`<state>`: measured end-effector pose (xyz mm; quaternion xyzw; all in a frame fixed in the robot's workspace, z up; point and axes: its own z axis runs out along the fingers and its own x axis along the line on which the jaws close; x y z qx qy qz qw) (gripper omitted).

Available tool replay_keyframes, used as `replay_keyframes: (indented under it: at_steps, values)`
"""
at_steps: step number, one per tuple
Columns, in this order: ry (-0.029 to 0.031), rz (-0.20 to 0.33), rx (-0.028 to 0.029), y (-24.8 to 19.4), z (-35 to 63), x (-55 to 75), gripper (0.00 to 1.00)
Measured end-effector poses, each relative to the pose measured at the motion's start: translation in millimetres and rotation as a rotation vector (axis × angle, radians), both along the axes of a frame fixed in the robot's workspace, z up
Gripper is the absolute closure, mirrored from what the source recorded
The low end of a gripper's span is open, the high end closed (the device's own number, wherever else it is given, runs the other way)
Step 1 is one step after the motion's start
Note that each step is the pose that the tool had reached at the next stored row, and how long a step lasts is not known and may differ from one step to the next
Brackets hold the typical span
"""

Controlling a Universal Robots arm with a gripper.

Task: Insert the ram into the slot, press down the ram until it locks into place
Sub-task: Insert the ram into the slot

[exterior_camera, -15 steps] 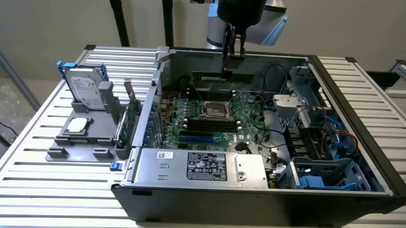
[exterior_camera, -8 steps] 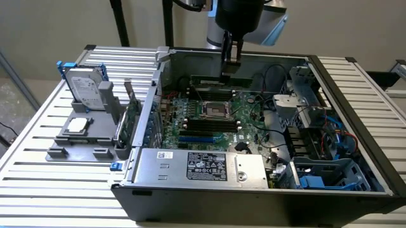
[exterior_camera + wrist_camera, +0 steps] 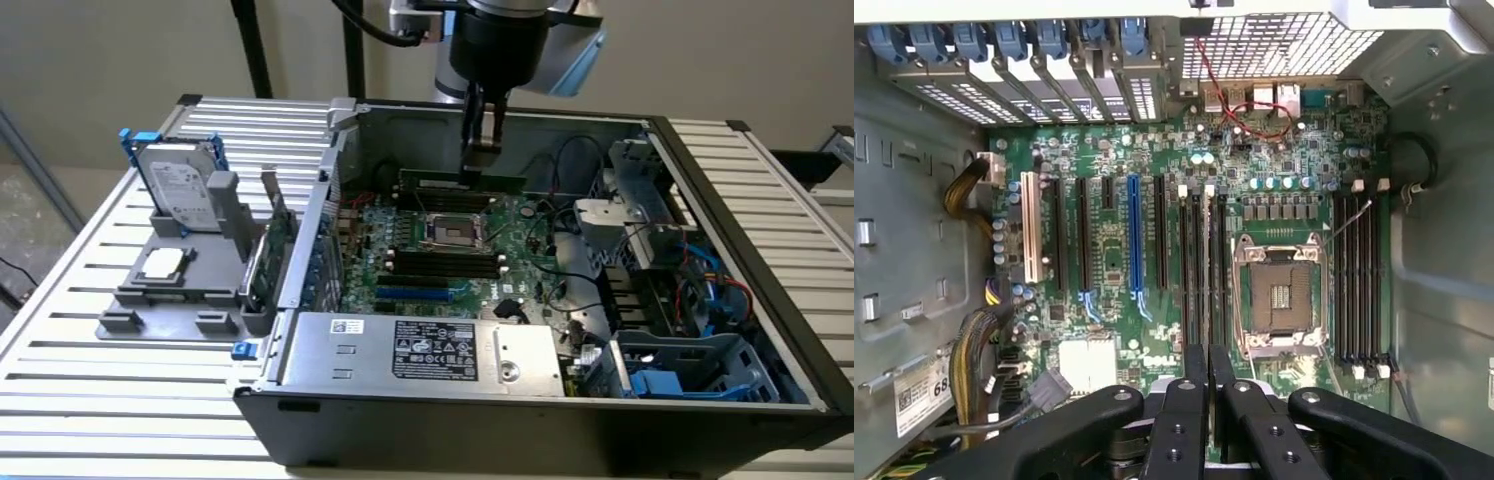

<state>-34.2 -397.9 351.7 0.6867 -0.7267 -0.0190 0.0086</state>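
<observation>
The ram [image 3: 461, 183] is a thin green stick standing on its long edge, low over the far part of the motherboard [image 3: 521, 270] inside the open computer case. My gripper [image 3: 478, 152] comes straight down from above and is shut on the ram's top edge. In the wrist view my gripper [image 3: 1206, 395] shows the ram [image 3: 1206, 362] edge-on as a dark strip between its black fingers [image 3: 1179, 420]. It lines up with a group of long black slots [image 3: 1199, 270] beside the CPU socket [image 3: 1279, 295]. Whether the ram touches a slot I cannot tell.
A second bank of black slots [image 3: 441, 263] and a blue socket [image 3: 414, 293] lie nearer the power supply [image 3: 420, 350]. Cables and drive cages [image 3: 647, 260] crowd the exterior view's right. Outside the case, a hard drive [image 3: 180, 190] stands on a grey fixture [image 3: 174, 285].
</observation>
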Motion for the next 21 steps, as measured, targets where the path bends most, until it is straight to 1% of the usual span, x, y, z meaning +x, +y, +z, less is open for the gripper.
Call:
replay_keyframes:
  at_steps: [13, 21]
  values:
    - [0.0014, 0.000, 0.0001, -0.5, -23.6, -0.1, 0.87]
    - [0.0032, 0.004, 0.0000, -2.7, -38.2, -0.4, 0.87]
